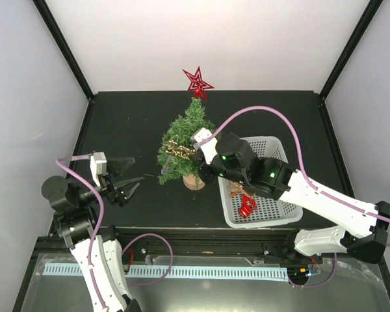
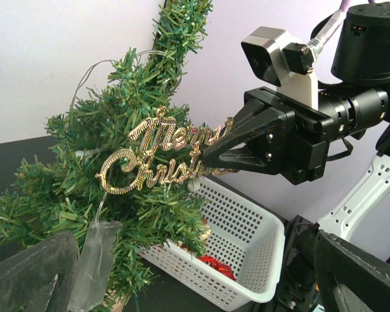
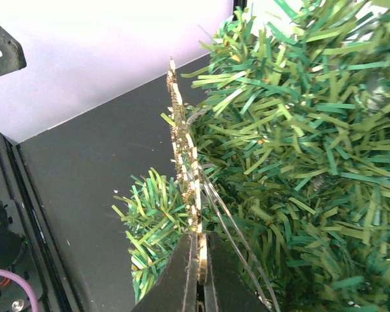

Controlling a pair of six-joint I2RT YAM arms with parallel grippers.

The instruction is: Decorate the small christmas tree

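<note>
The small christmas tree [image 1: 185,144] stands mid-table on a wooden disc base [image 1: 194,182], with a red star [image 1: 198,82] at its tip. My right gripper [image 1: 197,153] is shut on the end of a gold glitter "Merry Christmas" sign [image 2: 157,156] and holds it against the tree's near-side branches [image 2: 136,208]. In the right wrist view the sign [image 3: 185,166] is edge-on between the closed fingers [image 3: 182,273], next to the needles [image 3: 299,162]. My left gripper [image 1: 131,175] is open and empty, left of the tree and apart from it.
A white basket [image 1: 273,212] lies right of the tree under the right arm, holding a red ornament [image 1: 247,207] and a gingerbread figure [image 1: 235,190]. A clear light wire with a plastic pouch [image 2: 99,250] hangs from the tree. Black frame posts edge the table.
</note>
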